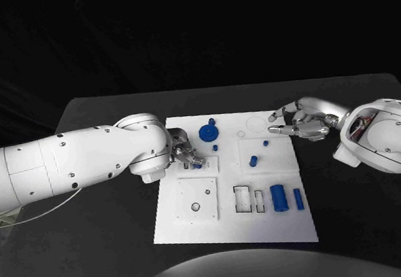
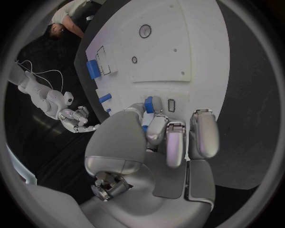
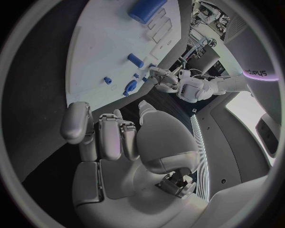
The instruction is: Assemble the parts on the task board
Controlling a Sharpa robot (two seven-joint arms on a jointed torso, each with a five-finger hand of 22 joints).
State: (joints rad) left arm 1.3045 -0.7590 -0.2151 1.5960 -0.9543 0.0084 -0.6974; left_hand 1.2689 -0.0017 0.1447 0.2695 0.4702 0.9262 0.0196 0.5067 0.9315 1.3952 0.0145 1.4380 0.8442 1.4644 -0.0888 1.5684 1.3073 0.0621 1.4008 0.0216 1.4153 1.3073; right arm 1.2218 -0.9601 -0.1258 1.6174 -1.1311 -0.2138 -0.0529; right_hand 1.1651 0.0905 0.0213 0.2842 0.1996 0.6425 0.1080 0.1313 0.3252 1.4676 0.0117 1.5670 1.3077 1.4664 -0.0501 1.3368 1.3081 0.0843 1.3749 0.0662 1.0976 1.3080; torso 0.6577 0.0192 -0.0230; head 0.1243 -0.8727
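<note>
The black table (image 1: 99, 192) carries the white task board (image 1: 233, 223) at its middle

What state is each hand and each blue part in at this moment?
left hand: over the task board, fingers closed on a small blue part.
right hand: at the board's right edge, holding nothing, fingers apart.
blue gear: on the board, untouched.
large blue cylinder: lying on the board.
slim blue peg: lying beside that cylinder.

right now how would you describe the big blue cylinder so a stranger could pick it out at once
Start at the white task board in the middle of the black table, then go to its near right corner. The big blue cylinder lies there beside a thinner blue bar; it is the thickest blue part on the board.
</note>
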